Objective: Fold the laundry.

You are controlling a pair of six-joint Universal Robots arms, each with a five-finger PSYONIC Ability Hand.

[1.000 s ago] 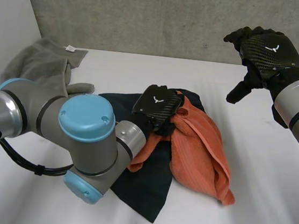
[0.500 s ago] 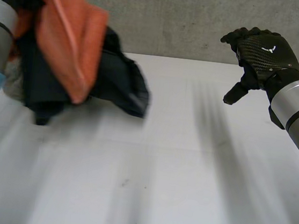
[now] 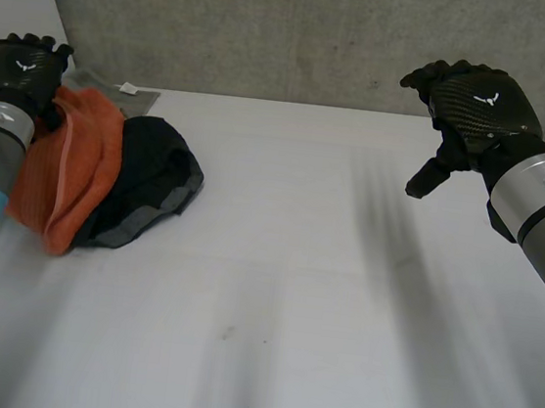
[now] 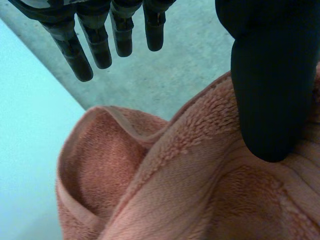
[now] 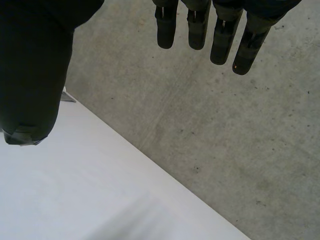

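An orange towel (image 3: 68, 169) lies bunched at the table's far left, with a dark cloth (image 3: 149, 182) crumpled against its right side. A grey cloth (image 3: 116, 94) with a white tag peeks out behind them. My left hand (image 3: 26, 64) hovers over the orange towel's back edge. In the left wrist view its fingers (image 4: 98, 43) are straight and spread away from the thumb, and the orange towel (image 4: 175, 190) lies loose under the palm. My right hand (image 3: 475, 101) is raised over the table's right side, open, with its fingers (image 5: 197, 27) straight and nothing in it.
The white table (image 3: 292, 295) stretches bare from the cloth pile to the right. A concrete wall (image 3: 302, 30) runs along its back edge. A pale wall stands close to the left of the pile.
My left arm carried the orange towel and dark cloth from the table's middle up and over to the far left, then let them go. The right hand has barely moved.
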